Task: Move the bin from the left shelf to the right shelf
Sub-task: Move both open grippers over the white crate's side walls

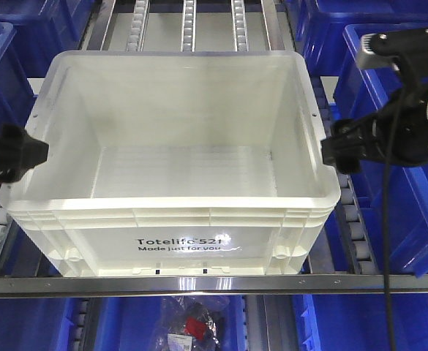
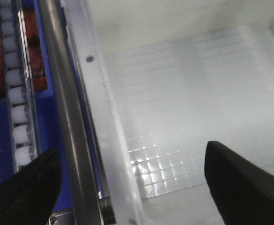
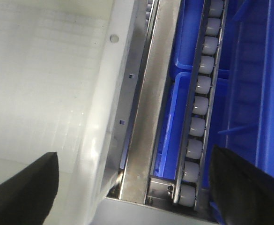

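The white bin stands empty on the roller shelf, its black "Totelife 521" print facing me. My left gripper sits at the bin's left rim and is open. In the left wrist view the rim runs between the two black fingers, one outside the wall and one over the bin's inside. My right gripper is open at the right rim. The right wrist view shows that wall between its spread fingers. Neither pair of fingers touches the plastic.
Blue plastic bins crowd both sides, the back and the level below. Roller tracks and steel side rails flank the bin. A steel front rail crosses below it. A clear bag with red and black contents lies underneath.
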Tool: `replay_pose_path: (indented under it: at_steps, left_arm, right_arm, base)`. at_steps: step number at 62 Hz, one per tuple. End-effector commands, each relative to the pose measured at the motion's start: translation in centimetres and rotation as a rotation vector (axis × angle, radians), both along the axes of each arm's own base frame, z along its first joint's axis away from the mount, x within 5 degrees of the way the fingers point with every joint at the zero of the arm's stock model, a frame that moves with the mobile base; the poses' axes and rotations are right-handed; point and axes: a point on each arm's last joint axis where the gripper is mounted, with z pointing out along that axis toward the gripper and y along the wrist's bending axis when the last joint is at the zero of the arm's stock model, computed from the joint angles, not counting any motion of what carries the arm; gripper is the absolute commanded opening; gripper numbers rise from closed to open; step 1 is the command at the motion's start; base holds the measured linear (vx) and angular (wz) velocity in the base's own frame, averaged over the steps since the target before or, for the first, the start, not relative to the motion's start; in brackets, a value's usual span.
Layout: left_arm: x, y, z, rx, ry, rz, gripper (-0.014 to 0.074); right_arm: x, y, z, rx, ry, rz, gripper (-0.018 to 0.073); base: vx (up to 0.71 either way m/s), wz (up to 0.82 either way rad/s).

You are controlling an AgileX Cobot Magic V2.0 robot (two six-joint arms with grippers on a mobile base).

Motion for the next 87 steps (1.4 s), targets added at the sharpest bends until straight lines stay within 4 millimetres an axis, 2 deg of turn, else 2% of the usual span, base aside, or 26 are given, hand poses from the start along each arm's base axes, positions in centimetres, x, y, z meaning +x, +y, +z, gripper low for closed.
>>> replay_pose_path:
  at_steps: [1, 8, 14, 41, 47, 62, 87]
  left_arm:
    - [1.4, 0.0, 1.9, -0.015, -0.055, 0.053, 0.0594]
    - [3.2, 0.0, 2.3, 0.012, -0.022, 0.091, 0.0594]
    - [4.6, -0.1, 1.9, 0.03, 0.008, 0.109, 0.0594]
    - [8.6, -0.9, 0.4, 0.042, 0.059, 0.12, 0.0594]
    - [9.4, -0.5, 0.0, 0.054, 0.072, 0.149, 0.0594]
    - [10.3, -0.3, -0.4, 0.036, 0.084, 0.18, 0.0594]
    - [9.8, -0.3, -0.7, 0.041, 0.145, 0.188, 0.0594]
  right_arm:
    - [1.1, 0.5, 1.5, 0.034, -0.074, -0.008, 0.0614]
    - [2.5, 1.0, 1.2, 0.048, -0.05, -0.035, 0.0609]
    - [3.5, 1.4, 0.8, 0.06, -0.033, -0.059, 0.0605]
    - [7.7, 2.8, -0.5, 0.043, 0.034, -0.105, 0.0594]
    - [8.5, 2.9, -0.8, 0.022, 0.061, -0.122, 0.0594]
    - [10.0, 3.3, -1.6, -0.012, 0.089, -0.14, 0.0594]
    - [10.1, 3.4, -1.9, -0.008, 0.099, -0.143, 0.0542]
  base:
    - [0.0, 0.0]
    - [0.0, 0.0]
    - [0.0, 0.0]
    - [0.0, 0.0]
    - [0.0, 0.0]
    - [0.0, 0.0]
    - [0.0, 0.0]
